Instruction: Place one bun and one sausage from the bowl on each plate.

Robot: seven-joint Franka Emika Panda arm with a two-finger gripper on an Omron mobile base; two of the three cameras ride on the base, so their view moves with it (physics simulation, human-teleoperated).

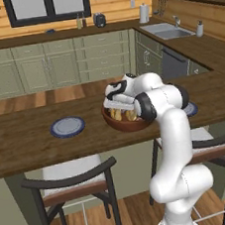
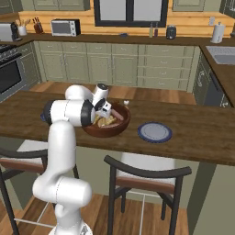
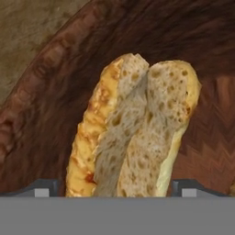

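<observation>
Showing close up, a split bun [image 3: 137, 133] lies in the bowl [image 3: 41, 119].

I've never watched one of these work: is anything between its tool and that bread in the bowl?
Nothing visible. In the hand view the bun lies straight ahead between the open tool's two tips, with only the bowl's wooden wall behind it. Both base views show the hand down in the bowl.

Lay split lengthwise, a golden bun [image 3: 137, 133] with pale porous crumb, against the dark reddish-brown wooden bowl's [image 3: 41, 114] inner wall. Sat on the wooden counter, one blue-grey plate [image 1: 67, 126] left of the bowl, another [image 2: 154, 132] right.
</observation>
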